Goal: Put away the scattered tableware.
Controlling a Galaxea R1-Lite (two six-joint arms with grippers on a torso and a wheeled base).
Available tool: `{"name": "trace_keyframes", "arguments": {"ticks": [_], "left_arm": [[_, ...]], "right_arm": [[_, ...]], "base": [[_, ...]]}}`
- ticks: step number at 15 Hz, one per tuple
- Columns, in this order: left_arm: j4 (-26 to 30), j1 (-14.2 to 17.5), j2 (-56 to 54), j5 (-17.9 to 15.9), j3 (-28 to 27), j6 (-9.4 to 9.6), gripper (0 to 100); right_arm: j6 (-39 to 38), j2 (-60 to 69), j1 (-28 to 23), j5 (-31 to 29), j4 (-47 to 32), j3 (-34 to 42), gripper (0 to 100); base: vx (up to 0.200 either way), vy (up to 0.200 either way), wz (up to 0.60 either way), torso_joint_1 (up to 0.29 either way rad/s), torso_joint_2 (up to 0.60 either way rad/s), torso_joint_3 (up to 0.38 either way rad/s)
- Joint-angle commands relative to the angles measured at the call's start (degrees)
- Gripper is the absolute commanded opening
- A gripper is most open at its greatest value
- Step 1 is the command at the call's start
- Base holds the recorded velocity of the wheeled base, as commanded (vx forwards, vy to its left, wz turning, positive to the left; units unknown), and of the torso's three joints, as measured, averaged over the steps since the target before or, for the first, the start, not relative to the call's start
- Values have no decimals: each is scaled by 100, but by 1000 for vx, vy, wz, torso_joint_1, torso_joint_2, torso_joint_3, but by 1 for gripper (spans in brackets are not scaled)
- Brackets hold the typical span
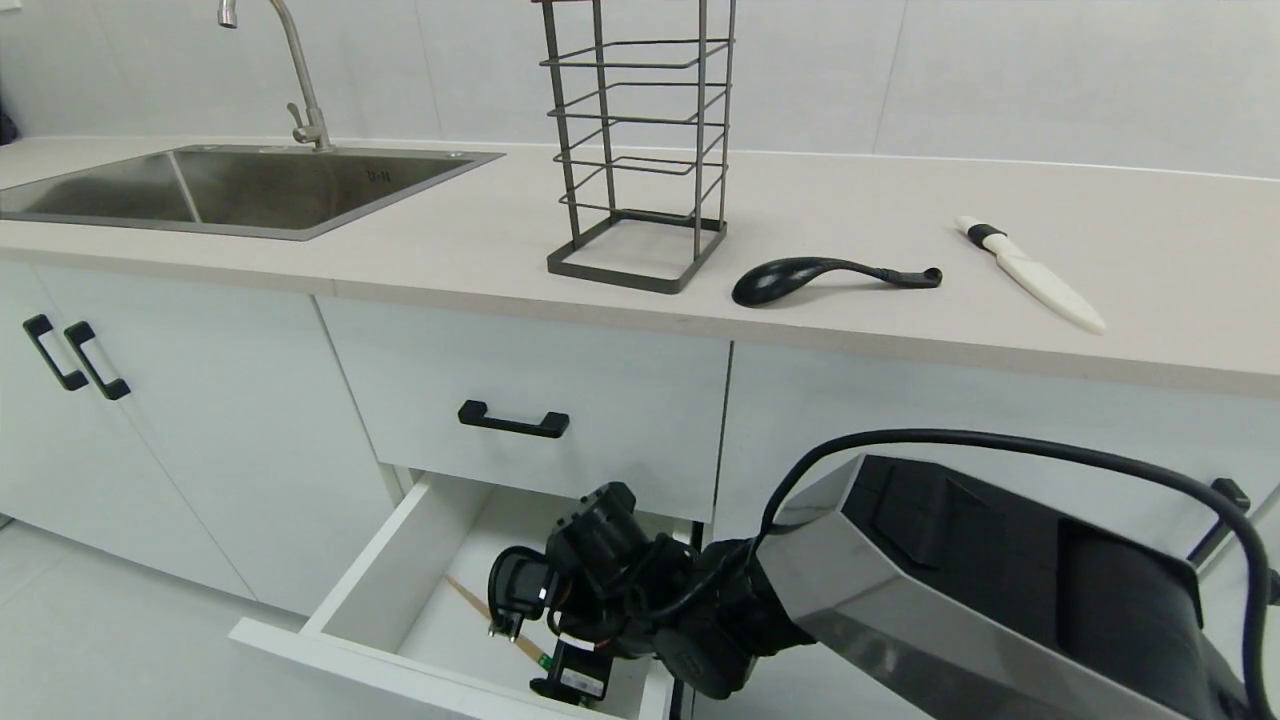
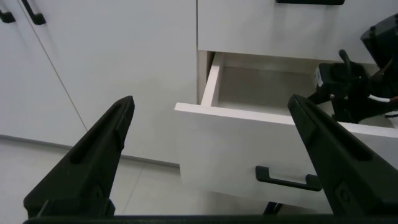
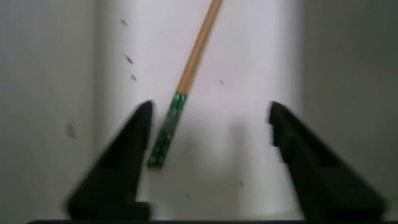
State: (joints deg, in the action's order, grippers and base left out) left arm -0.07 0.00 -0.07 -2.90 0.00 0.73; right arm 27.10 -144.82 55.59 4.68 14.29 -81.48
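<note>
**Right gripper (image 3: 210, 118) above chopstick (image 3: 186, 81) in pulled-out drawer (image 1: 370, 570)**

Fingers spread, grasping nothing. The wooden chopstick lies on the white drawer floor; its green patterned tip is too blurred to read and its far end is cut off. Left gripper (image 2: 211, 106), likewise spread and empty, faces the drawer front. On the counter (image 1: 850, 200), right of a dark wire rack (image 1: 640, 150): a glossy black spoon (image 1: 790, 278) and a white knife (image 1: 1030, 272).

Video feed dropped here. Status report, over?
Left gripper open, empty. Right gripper open, in drawer above chopstick. Spoon, knife on counter. Nothing in the way.
</note>
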Motion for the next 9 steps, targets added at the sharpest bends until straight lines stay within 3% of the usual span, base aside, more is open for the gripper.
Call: {"name": "trace_keyframes", "arguments": {"ticks": [1, 9], "left_arm": [[-1, 0, 7, 0, 0, 6, 100], [-1, 0, 7, 0, 0, 6, 100]], "right_arm": [[-3, 438, 49, -2, -22, 282, 100], [-38, 1861, 207, -11, 259, 1442, 100]], "base": [[0, 0, 0, 0, 0, 0], [0, 0, 0, 0, 0, 0]]}}
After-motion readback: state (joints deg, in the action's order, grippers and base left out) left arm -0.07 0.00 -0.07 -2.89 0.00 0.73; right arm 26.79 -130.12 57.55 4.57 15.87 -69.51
